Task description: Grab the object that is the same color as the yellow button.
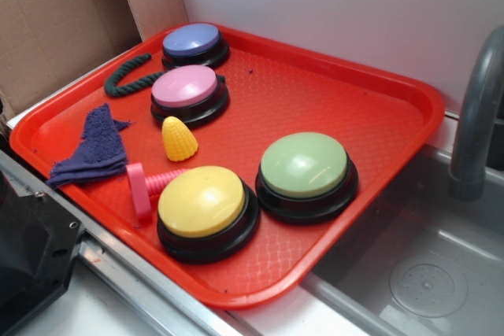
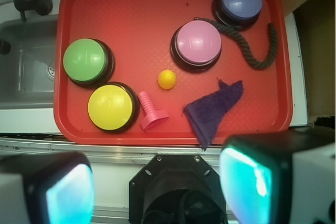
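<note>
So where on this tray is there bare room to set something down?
Widest bare patch: the tray floor between the purple button, green button and far rim. Crowded: around the corn toy, wedged among the pink button, pink bolt, yellow button and cloth.

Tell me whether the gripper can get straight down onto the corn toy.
Probably yes: the corn toy stands upright with open tray around it, apart from the pink bolt and pink button.

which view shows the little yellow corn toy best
The exterior view: the corn toy stands upright, so its cone shape and bumpy kernels show from the side. The wrist view looks straight down, showing it only as a small yellow dot between the buttons.
</note>
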{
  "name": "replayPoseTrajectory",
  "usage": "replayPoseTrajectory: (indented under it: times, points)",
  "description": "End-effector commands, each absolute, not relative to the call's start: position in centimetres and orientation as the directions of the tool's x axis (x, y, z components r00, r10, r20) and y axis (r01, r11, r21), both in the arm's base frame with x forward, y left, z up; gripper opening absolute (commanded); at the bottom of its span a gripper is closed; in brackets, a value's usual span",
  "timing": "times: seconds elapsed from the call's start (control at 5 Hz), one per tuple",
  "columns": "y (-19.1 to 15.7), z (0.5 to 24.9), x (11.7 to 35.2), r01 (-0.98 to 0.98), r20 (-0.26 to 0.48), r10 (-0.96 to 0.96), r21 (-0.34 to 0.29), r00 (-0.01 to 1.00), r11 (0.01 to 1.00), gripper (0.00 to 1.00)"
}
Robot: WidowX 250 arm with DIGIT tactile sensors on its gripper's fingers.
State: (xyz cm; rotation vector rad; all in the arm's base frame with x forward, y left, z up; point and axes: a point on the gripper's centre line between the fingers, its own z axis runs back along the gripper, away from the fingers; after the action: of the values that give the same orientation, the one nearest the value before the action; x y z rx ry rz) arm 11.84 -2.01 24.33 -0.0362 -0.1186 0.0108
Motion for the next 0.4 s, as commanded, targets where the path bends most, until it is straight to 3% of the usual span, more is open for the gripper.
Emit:
replayPoseTrajectory:
  times: [0.0,0.2]
  points:
    - [-2.0,24.3,11.8,-0.009,0.118,0.013,-0.037,0.993,0.999,1.0]
    - [-1.1,22.8,12.4,-0.169,0.131,0.173,-0.047,0.976,0.985,1.0]
